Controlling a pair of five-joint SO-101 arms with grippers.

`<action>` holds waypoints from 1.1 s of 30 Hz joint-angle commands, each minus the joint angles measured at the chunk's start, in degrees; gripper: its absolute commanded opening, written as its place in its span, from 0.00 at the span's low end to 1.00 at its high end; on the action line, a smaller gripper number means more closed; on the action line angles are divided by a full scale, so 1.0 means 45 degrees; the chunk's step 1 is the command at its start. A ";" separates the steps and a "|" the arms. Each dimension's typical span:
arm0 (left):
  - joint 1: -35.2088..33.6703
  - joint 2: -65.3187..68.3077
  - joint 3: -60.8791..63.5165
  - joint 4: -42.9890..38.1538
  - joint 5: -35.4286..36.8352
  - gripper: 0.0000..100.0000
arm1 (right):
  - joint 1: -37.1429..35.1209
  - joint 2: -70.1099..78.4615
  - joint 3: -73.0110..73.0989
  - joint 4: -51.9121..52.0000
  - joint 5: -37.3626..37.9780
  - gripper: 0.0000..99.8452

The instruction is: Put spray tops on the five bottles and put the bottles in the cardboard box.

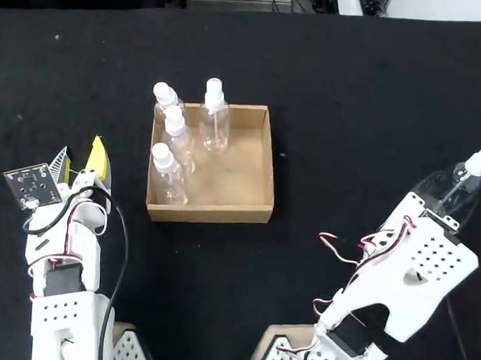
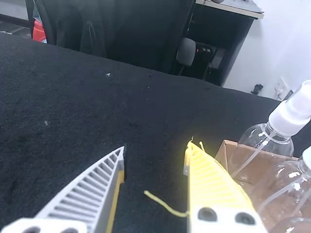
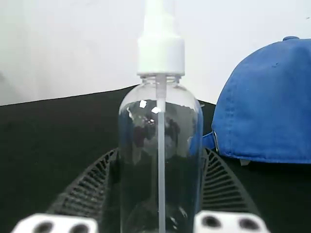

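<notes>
Pinching the bottle (image 3: 160, 145) round its belly, the right claw (image 3: 159, 160) grips something likely light, slick; left claw (image 2: 155, 160) spread, empty.

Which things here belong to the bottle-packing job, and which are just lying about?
Job: cardboard box; four spray-topped bottles standing in it; fifth bottle, topped too, in the jaws of the right gripper.
Lying about: blue cap beyond that bottle; dark chair past the table.
</notes>
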 commanded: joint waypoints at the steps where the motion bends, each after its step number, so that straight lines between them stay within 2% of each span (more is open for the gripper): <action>1: -0.0107 -0.0195 0.0303 0.0039 -0.0098 0.19 | -0.0274 0.0010 -0.0186 -0.0332 0.0078 0.15; 9: -0.0107 -0.0195 0.0303 0.0000 -0.0098 0.19 | -0.0684 -0.0029 0.0342 -0.0371 0.0098 0.29; 17: -0.0107 -0.0195 0.0303 0.0000 -0.0098 0.19 | -0.0781 -0.0068 0.0498 -0.0410 0.0117 0.29; 21: -0.0107 -0.0195 0.0303 0.0000 -0.0098 0.19 | -0.0879 -0.0068 0.0498 -0.0410 0.1192 0.29; 25: -0.0107 -0.0195 0.0303 -0.0020 -0.0098 0.19 | -0.0879 -0.0107 0.0479 -0.0410 0.1446 0.29; 29: -0.0107 -0.0195 0.0303 -0.0020 -0.0098 0.19 | -0.0840 -0.0830 0.0928 -0.0371 0.1407 0.39; 33: -0.0107 -0.0195 0.0303 -0.0020 -0.0098 0.19 | -0.0899 -0.2061 0.1768 -0.0332 0.1407 0.40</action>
